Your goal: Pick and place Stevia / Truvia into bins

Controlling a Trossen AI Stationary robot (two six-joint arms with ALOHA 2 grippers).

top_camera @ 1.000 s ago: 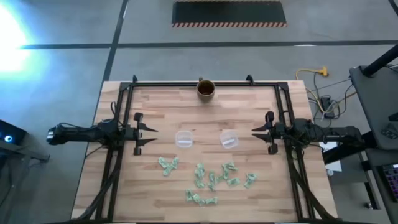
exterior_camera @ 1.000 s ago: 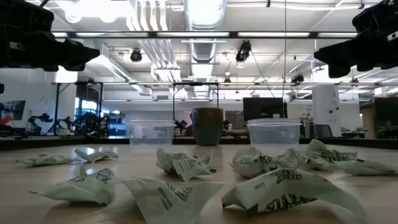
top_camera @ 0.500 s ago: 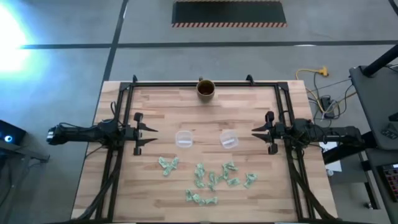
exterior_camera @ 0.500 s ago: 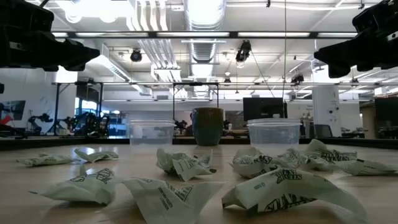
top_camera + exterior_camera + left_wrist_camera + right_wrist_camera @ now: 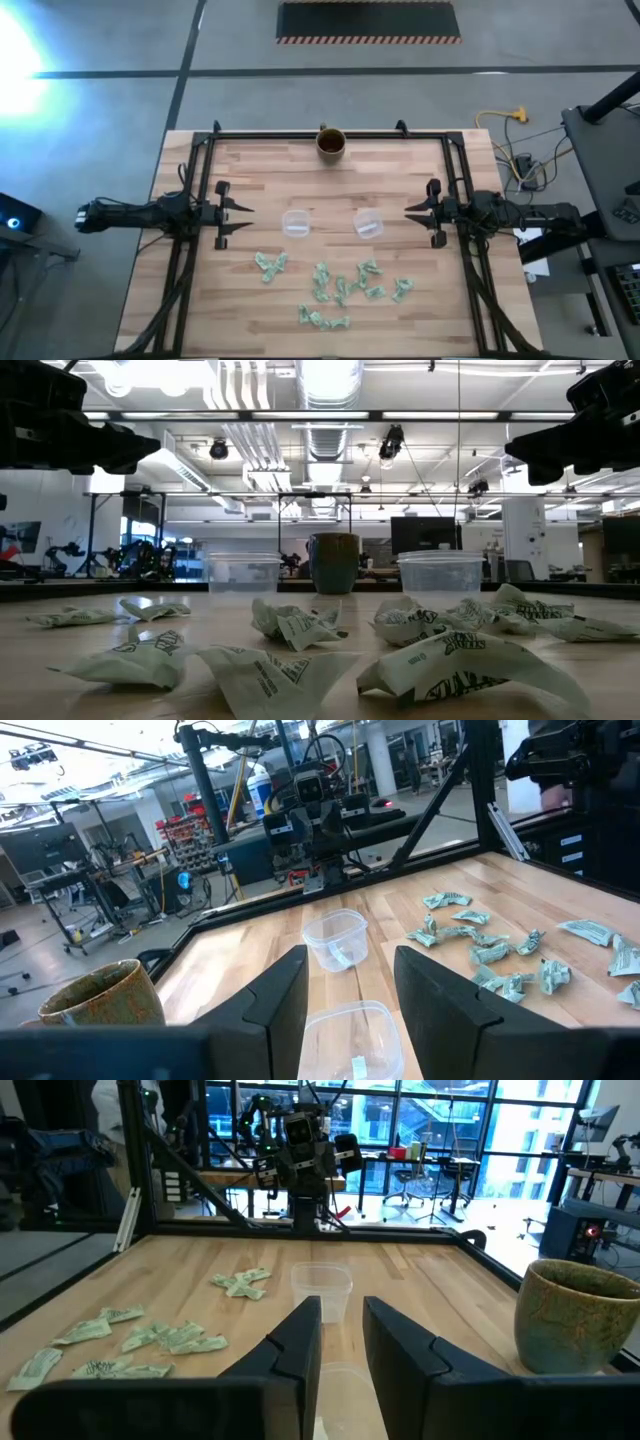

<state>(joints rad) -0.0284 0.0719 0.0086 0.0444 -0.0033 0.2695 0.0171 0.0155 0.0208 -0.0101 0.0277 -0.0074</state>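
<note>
Seen from above, the wooden table [image 5: 330, 180] fills the middle of the frame, and the 2 arms wait at its opposite edges, level with each other. The left gripper [image 5: 237, 221] sits at the centre left of the frame with its fingers spread and nothing between them; the right gripper [image 5: 412, 221] mirrors it at the centre right, its fingers set narrower but with a clear gap, also holding nothing. Between them, just below the frame's middle, stand the 2 bins, clear plastic cups set apart from each other: the left cup [image 5: 295, 222] and the right cup [image 5: 368, 223]. Each has a small pale scrap lying inside (most likely a packet, though it is too small to be sure). The Stevia / Truvia packets [image 5: 338, 290] lie loose on the wood in the lower middle of the frame, crumpled green and white, most of them in a scattered cluster below the cups. A separate little group of packets [image 5: 269, 265] lies off to the lower left of the left cup. A brown-gold mug [image 5: 331, 144] stands at the upper centre, against the table's far rail. In the low view the packets [image 5: 290, 625] crowd the bottom of the frame, with both cups and the mug upright behind them.
</note>
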